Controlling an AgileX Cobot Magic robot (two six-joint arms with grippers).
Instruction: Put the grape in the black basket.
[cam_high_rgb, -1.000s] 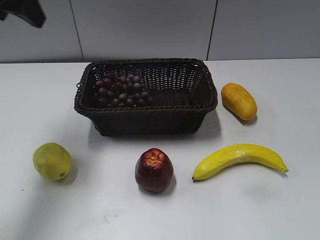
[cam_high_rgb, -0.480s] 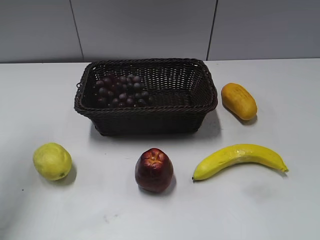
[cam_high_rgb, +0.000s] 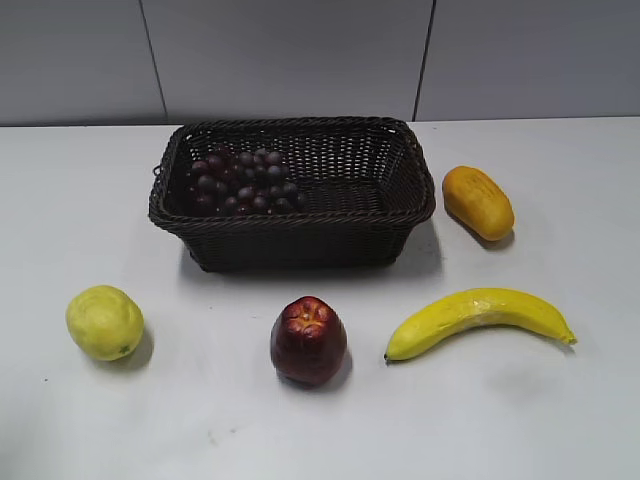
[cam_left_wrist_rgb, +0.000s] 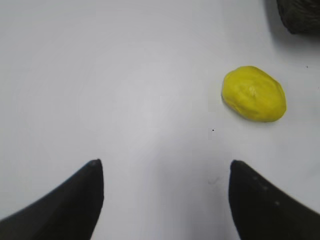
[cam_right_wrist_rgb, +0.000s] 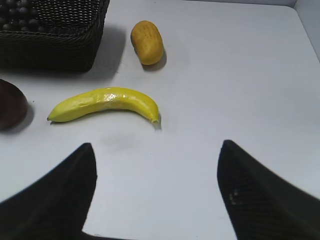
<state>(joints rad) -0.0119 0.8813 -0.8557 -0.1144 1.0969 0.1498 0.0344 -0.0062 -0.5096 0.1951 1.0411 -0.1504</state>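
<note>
Grape (cam_high_rgb: 243, 181) sits inside black basket (cam_high_rgb: 290, 235), at its 9 o'clock end. Looks done. Left gripper (cam_left_wrist_rgb: 165, 175) and right gripper (cam_right_wrist_rgb: 156, 165) both spread wide, empty, over bare table (cam_high_rgb: 560, 420). Best move: retreat high, don't clip the rim.

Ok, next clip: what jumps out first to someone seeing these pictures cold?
The black basket at the back middle of the table, with the grape bunch lying in its left end. Around it sit loose fruits: a bright banana front right and a dark red apple front centre.
</note>
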